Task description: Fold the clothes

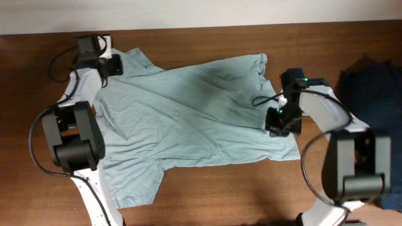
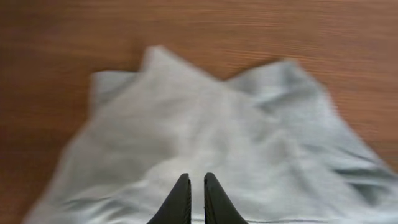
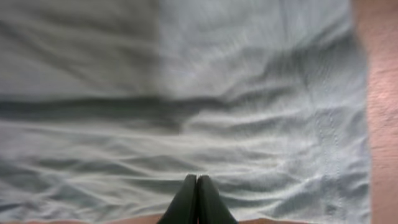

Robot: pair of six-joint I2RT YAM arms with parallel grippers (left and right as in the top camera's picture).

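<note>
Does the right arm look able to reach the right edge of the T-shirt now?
Probably yes. The right gripper is over the T-shirt close to that edge, jaws shut, and nothing lies between them.

Even indoor light, soft shadows, wrist views blurred

Wrinkled pale mint T-shirt (image 1: 188, 119), spread flat
</note>
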